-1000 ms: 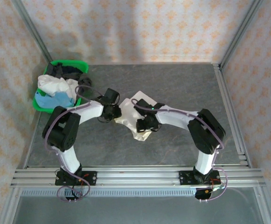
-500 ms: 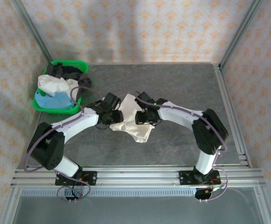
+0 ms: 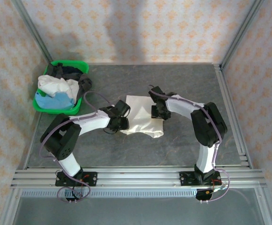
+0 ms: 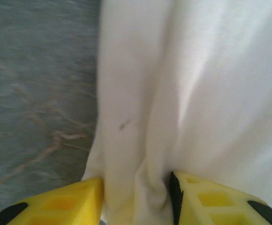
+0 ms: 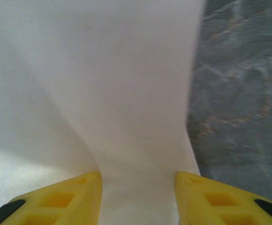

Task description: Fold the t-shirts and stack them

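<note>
Smooth white t-shirt (image 3: 143, 123) sits mid-frame, a rough rectangle on the grey marbled table (image 3: 187, 79). Left gripper (image 4: 136, 199) pinches a bunched, soft fold; right gripper (image 5: 138, 187) clamps a taut edge. Pale floral wallpaper (image 3: 173, 33) all round.

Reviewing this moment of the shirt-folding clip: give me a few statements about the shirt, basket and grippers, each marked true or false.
1. The white t-shirt lies on the table. True.
2. The green basket is empty. False: it holds clothes, white, light blue and black.
3. Cloth sits between the left gripper's jaws. True.
4. The right gripper hangs over bare table. False: its jaws are shut on the white t-shirt.
5. The green basket stands at the table's far right corner. False: far left.
</note>
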Controlling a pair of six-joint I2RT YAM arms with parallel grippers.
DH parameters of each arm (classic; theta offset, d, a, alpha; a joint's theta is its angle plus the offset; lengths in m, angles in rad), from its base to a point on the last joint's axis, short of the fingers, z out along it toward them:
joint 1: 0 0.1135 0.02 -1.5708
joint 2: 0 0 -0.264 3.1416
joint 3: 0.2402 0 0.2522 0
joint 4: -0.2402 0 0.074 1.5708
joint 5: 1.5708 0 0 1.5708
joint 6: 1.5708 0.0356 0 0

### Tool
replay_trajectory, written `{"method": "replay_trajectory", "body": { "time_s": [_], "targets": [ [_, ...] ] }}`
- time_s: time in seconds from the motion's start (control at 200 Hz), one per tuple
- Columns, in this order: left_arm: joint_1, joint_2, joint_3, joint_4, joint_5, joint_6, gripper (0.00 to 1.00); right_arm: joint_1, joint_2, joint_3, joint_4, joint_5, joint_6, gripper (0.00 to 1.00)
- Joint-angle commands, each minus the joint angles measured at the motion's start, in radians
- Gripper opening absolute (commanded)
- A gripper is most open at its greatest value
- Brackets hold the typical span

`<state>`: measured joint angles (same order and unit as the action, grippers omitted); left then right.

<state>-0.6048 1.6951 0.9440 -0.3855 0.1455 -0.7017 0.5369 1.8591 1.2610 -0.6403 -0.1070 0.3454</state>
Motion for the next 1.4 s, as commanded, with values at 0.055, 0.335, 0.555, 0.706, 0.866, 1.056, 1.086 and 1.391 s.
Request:
{"method": "replay_trajectory", "body": {
  "time_s": [0.055,0.335,0.555,0.706,0.866,1.056,1.086,1.391],
  "targets": [
    [-0.029,-0.024,-0.078,0.002,0.019,-0.085,0.35,0.086,-0.133,-0.011,0.012,-0.013,0.006,0.45],
    [0.038,-0.137,0.068,-0.188,-0.062,-0.071,0.35,0.180,-0.146,-0.212,0.064,0.046,0.117,0.42],
    [0.078,-0.040,0.202,-0.201,-0.045,-0.033,0.36,0.175,-0.158,-0.252,0.031,0.063,0.110,0.43],
    [0.040,0.088,0.272,-0.147,0.012,0.000,0.43,0.173,-0.211,-0.274,0.053,0.061,0.095,0.51],
    [0.049,0.208,0.283,-0.124,0.014,-0.002,0.35,0.148,-0.188,-0.322,0.046,0.089,0.106,0.51],
    [0.076,0.234,0.245,-0.111,0.017,-0.002,0.19,0.124,-0.267,-0.301,-0.034,0.168,0.087,0.54],
    [0.075,0.228,0.245,-0.113,0.017,-0.001,0.19,0.124,-0.282,-0.284,-0.033,0.161,0.079,0.54],
    [0.094,-0.007,0.252,-0.143,0.037,-0.002,0.50,0.165,-0.107,-0.030,0.111,0.081,0.060,0.62]
  ]
}}
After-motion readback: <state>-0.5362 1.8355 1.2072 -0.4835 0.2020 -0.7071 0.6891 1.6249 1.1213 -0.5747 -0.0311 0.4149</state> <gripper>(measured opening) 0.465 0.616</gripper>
